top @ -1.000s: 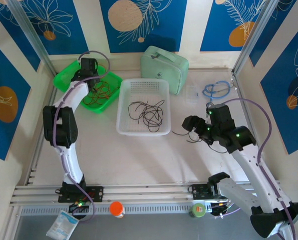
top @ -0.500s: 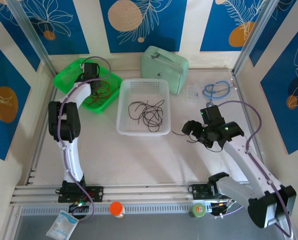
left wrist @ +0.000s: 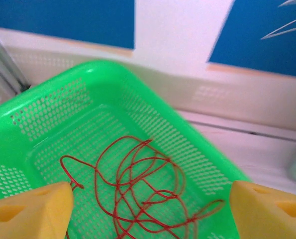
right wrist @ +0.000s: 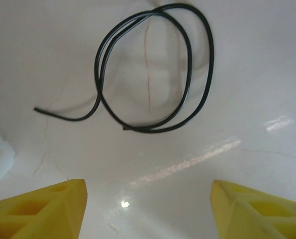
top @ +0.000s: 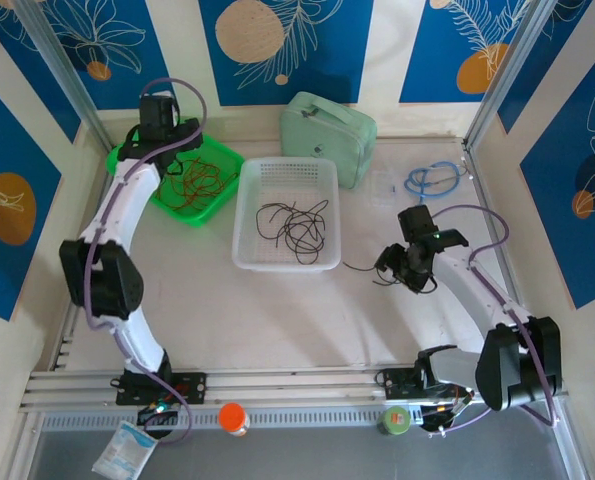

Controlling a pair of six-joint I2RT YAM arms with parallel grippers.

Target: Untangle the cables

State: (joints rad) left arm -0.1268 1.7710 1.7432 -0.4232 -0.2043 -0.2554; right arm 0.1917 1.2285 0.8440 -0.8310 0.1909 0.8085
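We look down on a pale counter (top: 277,310). The L end effector (left wrist: 150,209) hangs over a green basket (left wrist: 53,104) at the far left. Its fingers are wide apart w/ nothing btwn them. A loose snarl of red wires (left wrist: 138,184) lies on the basket floor below.

The R end effector (right wrist: 148,209) hovers low over the counter, fingers also apart and empty. One black wire (right wrist: 152,74) lies curled in a double loop just ahead of it. More black wires (top: 292,228) sit in a white basket (top: 245,215) mid-counter.

Risks, as we judge them:
- The black wire is thin and flat on a hard surface, so closing fingers may scrape past it or flick it away.
- Its loop overlaps itself, so a pull at one point could tighten it.
- On the L, a grab into the red snarl could lift several strands at once, or snag the mesh and drag the basket.
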